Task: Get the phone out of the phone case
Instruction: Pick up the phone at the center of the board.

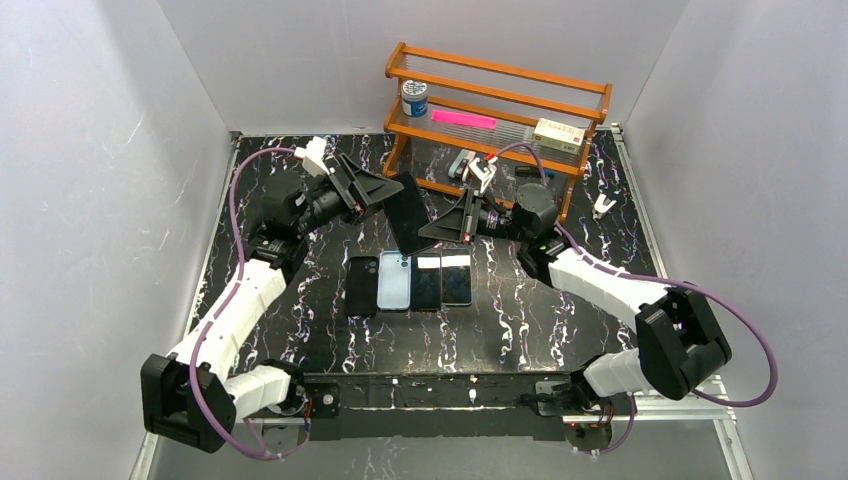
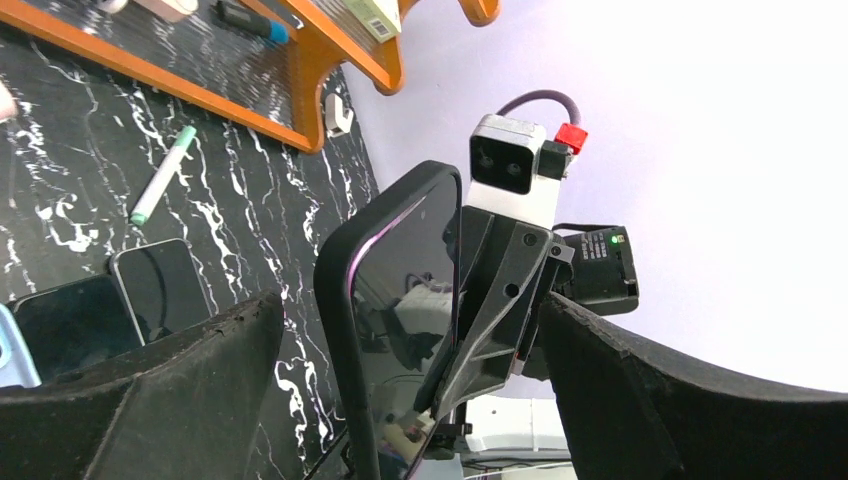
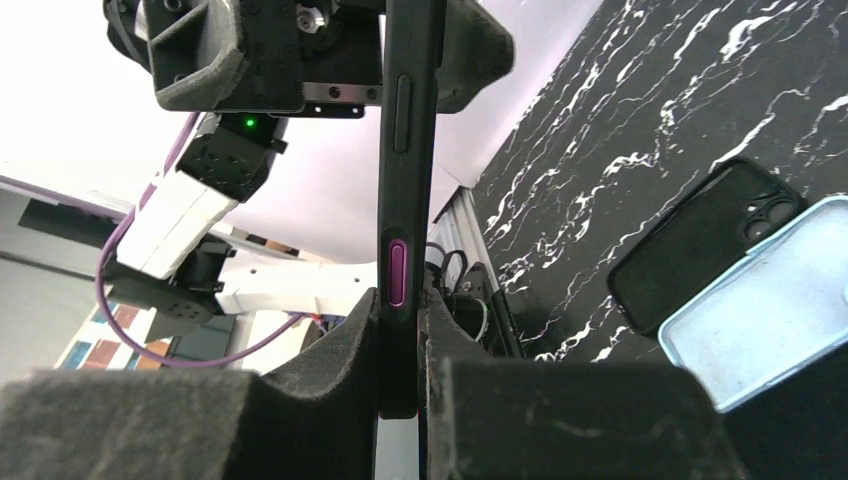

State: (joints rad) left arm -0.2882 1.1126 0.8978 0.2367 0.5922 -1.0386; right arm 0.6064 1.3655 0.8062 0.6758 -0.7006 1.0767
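A phone in a black phone case (image 1: 408, 208) is held up on edge above the middle of the table. My right gripper (image 1: 440, 226) is shut on its near end. In the right wrist view the case (image 3: 405, 200) runs edge-on out of the right gripper (image 3: 405, 345), showing a purple side button. In the left wrist view the dark screen (image 2: 395, 310) stands between the spread fingers (image 2: 150, 400) of my left gripper (image 2: 410, 310), which is open and touches nothing. Its fingers (image 3: 230, 60) flank the far end of the case.
On the table below lie a black case (image 1: 362, 285), a light blue case (image 1: 394, 280) and two bare phones (image 1: 428, 282) in a row. An orange wooden rack (image 1: 500, 100) with small items stands at the back. A green marker (image 2: 160, 175) lies near it.
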